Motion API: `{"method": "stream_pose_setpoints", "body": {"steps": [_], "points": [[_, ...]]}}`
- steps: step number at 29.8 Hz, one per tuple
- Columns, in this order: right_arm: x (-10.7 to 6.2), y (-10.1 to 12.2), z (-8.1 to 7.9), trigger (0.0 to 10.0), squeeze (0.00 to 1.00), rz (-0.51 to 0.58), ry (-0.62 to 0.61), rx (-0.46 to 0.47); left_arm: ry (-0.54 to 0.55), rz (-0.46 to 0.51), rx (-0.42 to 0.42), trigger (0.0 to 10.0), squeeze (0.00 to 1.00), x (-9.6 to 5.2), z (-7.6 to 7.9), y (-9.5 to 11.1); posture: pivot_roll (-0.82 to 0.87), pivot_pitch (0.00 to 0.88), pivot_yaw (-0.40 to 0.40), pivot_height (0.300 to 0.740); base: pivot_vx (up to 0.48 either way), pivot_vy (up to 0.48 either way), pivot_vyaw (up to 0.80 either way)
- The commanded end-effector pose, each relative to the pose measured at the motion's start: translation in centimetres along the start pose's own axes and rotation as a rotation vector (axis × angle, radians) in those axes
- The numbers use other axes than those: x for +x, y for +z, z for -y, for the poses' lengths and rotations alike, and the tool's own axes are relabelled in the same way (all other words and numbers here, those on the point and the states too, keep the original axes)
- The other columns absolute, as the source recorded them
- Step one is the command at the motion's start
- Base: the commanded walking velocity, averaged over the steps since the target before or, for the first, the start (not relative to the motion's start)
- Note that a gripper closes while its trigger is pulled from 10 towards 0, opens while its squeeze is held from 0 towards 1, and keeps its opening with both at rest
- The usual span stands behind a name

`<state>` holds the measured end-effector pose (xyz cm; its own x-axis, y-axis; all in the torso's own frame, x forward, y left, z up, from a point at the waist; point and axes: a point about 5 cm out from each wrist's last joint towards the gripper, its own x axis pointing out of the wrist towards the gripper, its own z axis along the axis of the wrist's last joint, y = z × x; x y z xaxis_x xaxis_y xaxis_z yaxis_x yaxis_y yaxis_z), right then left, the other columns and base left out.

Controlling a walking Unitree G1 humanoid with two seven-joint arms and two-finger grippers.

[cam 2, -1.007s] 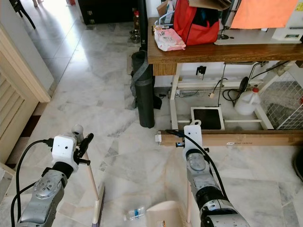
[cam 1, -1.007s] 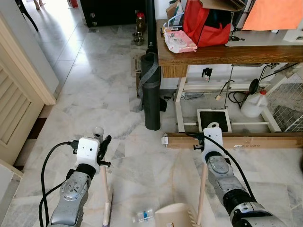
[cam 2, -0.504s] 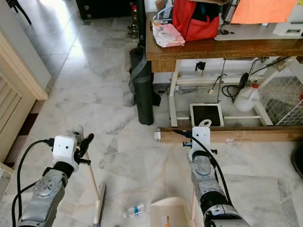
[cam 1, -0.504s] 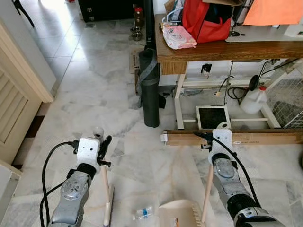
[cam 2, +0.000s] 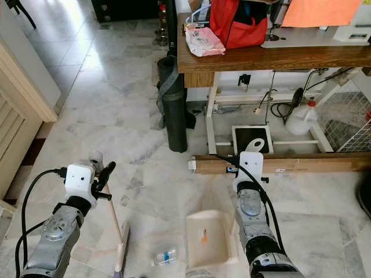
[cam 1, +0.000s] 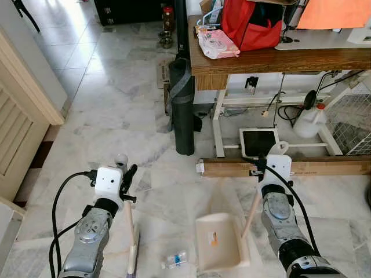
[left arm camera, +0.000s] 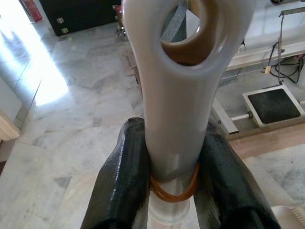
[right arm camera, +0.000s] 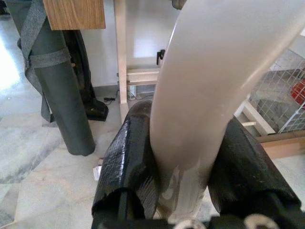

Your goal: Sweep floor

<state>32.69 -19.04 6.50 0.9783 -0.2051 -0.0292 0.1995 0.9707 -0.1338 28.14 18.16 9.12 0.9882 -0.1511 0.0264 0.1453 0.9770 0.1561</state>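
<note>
Right gripper point(right arm camera: 188, 157): two black fingers point(right arm camera: 126, 164) pressed against a pale handle point(right arm camera: 214, 90), one on each side.
Handle: cream, thick, running up between the fingers.
Beyond: dark grey rolled mat point(right arm camera: 62, 90) standing upright with a strap, wooden table point(right arm camera: 74, 14) edge, white table leg point(right arm camera: 120, 52), marble floor point(right arm camera: 38, 191), wire mesh point(right arm camera: 286, 95).

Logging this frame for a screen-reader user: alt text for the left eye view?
On a marble floor, the left gripper clamps a broom handle and the right gripper clamps a dustpan handle, with the cream dustpan beside a small plastic bottle. Beyond stand a rolled dark mat and a wooden table holding a red bag.
</note>
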Motion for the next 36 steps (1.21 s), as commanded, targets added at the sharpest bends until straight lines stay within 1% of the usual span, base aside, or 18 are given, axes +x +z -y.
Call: {"method": "stream_pose_setpoints", "body": {"steps": [1,5,6,9,12,14,19,21,22,23,24,25,26,29,32,34,36], "points": [[-0.7,-1.0,0.0,10.0,0.0,-0.032,-0.001,-0.001,0.004,0.016,0.012,10.0,0.0,0.0,-0.3,0.2,0.14,0.127,0.046,0.74,0.0,0.0,0.0],[-1.2,-1.9,0.0,10.0,0.0,-0.057,0.003,-0.001,0.001,0.017,0.013,10.0,0.0,0.0,-0.3,0.3,0.14,0.133,0.05,0.74,0.0,0.0,0.0],[-1.8,-2.7,-0.1,10.0,0.0,-0.081,0.012,-0.002,-0.002,0.015,0.015,10.0,0.0,-0.1,-0.3,0.2,0.15,0.138,0.054,0.74,0.0,0.0,0.0],[-2.6,-3.7,-0.4,10.0,0.0,-0.108,0.017,0.001,-0.004,0.011,0.018,10.0,0.0,-0.2,-0.5,0.2,0.15,0.143,0.059,0.74,0.0,0.0,0.0],[-2.9,-4.0,-0.5,10.0,0.0,-0.117,0.021,0.008,-0.006,0.008,0.02,10.0,0.0,-0.3,-0.5,0.1,0.15,0.145,0.062,0.74,0.0,0.0,0.0],[-3.4,-4.7,-0.8,10.0,0.0,-0.148,0.023,0.018,-0.023,-0.013,0.017,10.0,0.0,-0.2,-0.4,-0.2,0.16,0.146,0.065,0.74,0.0,0.0,0.0],[-3.5,-4.7,-1.0,10.0,0.0,-0.144,0.026,0.022,-0.032,-0.04,0.001,10.0,0.0,-0.3,-0.3,-0.7,0.16,0.149,0.068,0.74,0.0,0.0,0.0],[-3.4,-4.5,-1.1,10.0,0.0,-0.13,0.031,0.034,-0.035,-0.065,-0.029,10.0,0.0,-0.3,-0.4,-1.1,0.16,0.152,0.07,0.74,0.0,0.0,0.0],[-3.3,-4.3,-1.1,10.0,0.0,-0.128,0.015,0.084,-0.044,-0.081,-0.044,10.0,0.0,-0.3,-0.3,-1.3,0.16,0.153,0.071,0.74,0.0,0.0,0.0],[-3.3,-4.3,-1.1,10.0,0.0,-0.128,0.015,0.084,-0.044,-0.081,-0.044,10.0,0.0,-0.3,-0.3,-1.3,0.16,0.153,0.071,0.74,0.0,0.0,0.0],[-3.1,-4.1,-1.0,10.0,0.0,-0.127,-0.004,0.139,-0.056,-0.093,-0.048,10.0,0.0,-0.3,-0.3,-1.5,0.16,0.153,0.072,0.74,0.0,0.0,0.0],[-2.9,-3.9,-1.0,10.0,0.0,-0.123,-0.017,0.167,-0.061,-0.097,-0.048,10.0,0.0,-0.3,-0.3,-1.5,0.15,0.154,0.072,0.74,0.0,0.0,0.0],[-2.6,-3.5,-0.9,10.0,0.0,-0.103,-0.02,0.171,-0.061,-0.1,-0.052,10.0,0.0,-0.3,-0.4,-1.6,0.16,0.153,0.073,0.74,0.0,0.0,0.0],[-2.4,-3.1,-1.0,10.0,0.0,-0.078,-0.007,0.171,-0.063,-0.108,-0.053,10.0,0.0,-0.4,-0.4,-1.7,0.16,0.154,0.072,0.74,0.0,0.0,0.0],[-2.2,-2.3,-1.8,10.0,0.0,-0.034,0.051,0.181,-0.08,-0.134,-0.048,10.0,0.0,-0.5,-0.5,-2.1,0.15,0.156,0.073,0.74,0.0,0.0,0.0],[-2.2,-2.2,-2.2,10.0,0.0,-0.03,0.077,0.182,-0.078,-0.136,-0.051,10.0,0.0,-0.5,-0.5,-2.1,0.15,0.159,0.073,0.74,0.0,0.0,0.0],[-2.4,-2.6,-2.5,10.0,0.0,-0.054,0.102,0.173,-0.081,-0.14,-0.052,10.0,0.0,-0.4,-0.5,-2.2,0.15,0.16,0.072,0.74,0.0,0.0,0.0]]}}
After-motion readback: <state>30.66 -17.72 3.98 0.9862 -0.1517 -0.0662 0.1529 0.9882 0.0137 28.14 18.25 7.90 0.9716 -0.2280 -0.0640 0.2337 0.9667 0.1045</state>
